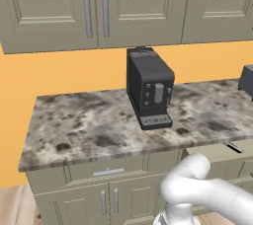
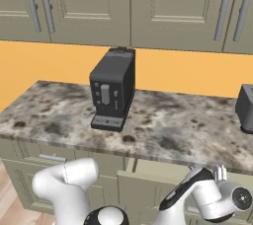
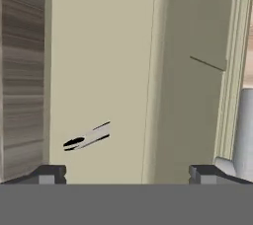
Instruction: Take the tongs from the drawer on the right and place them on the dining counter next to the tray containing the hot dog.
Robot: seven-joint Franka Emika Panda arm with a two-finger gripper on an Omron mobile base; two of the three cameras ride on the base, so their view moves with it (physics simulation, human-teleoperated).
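No text, label, brand, number or sign can be read anywhere. The boxy dark grey coffee machine (image 1: 148, 88) on the speckled grey-brown stone wall counter (image 1: 79, 125) has small pale buttons on its front, but any marks on them are too small and blurred to make out.
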